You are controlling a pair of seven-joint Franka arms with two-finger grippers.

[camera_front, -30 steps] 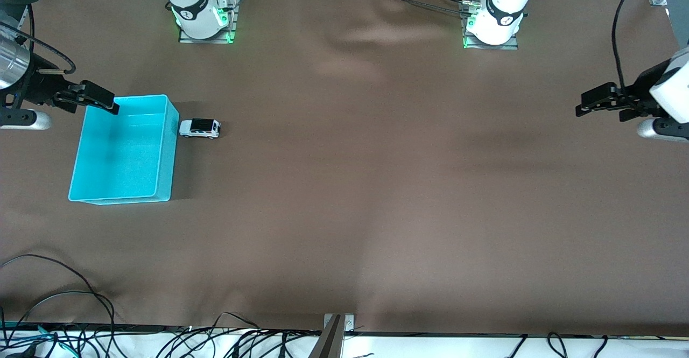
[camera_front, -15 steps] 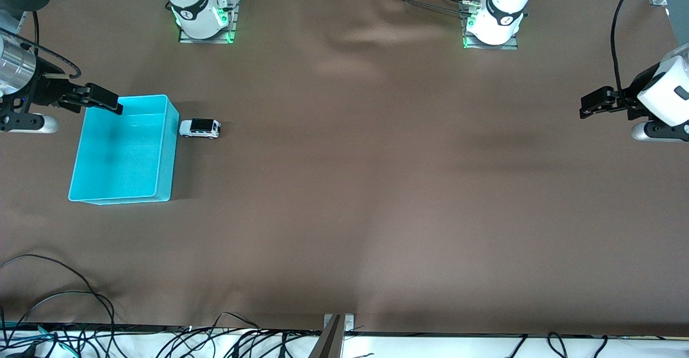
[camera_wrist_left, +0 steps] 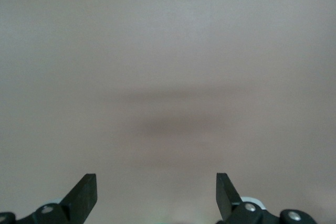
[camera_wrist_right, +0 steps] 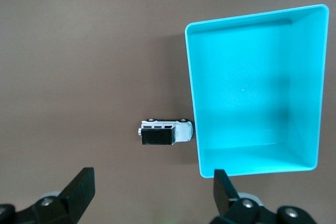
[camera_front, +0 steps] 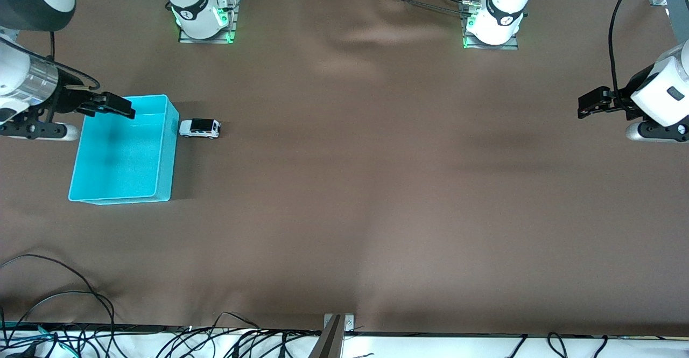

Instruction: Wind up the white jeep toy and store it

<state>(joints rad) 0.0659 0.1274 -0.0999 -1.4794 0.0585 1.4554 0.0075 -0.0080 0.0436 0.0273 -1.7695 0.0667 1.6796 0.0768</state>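
- The small boxy white jeep toy with black roof and wheels (camera_front: 199,128) is seen on the brown cloth-covered table (camera_front: 377,185), just beside the open rectangular cyan plastic bin (camera_front: 161,153) at the right arm's end of the table — whether it touches the bin wall cannot be told
- Its long axis is laid across the adjacent bin wall, one end pointed at the bin
- The right gripper (camera_front: 115,105) is held up over the bin's edge farthest from the front camera — the jeep is offset from its fingers toward the table's middle, past the bin wall
- In the right wrist view the right gripper's black fingers (camera_wrist_right: 81,187) are spread wide, nothing held or touched
- The left gripper (camera_front: 584,105) waits over bare cloth at the left arm's end, well apart from the jeep; fingers (camera_wrist_left: 84,192) parted, empty
- The right arm is judged much the nearer, so the pick is expected from it
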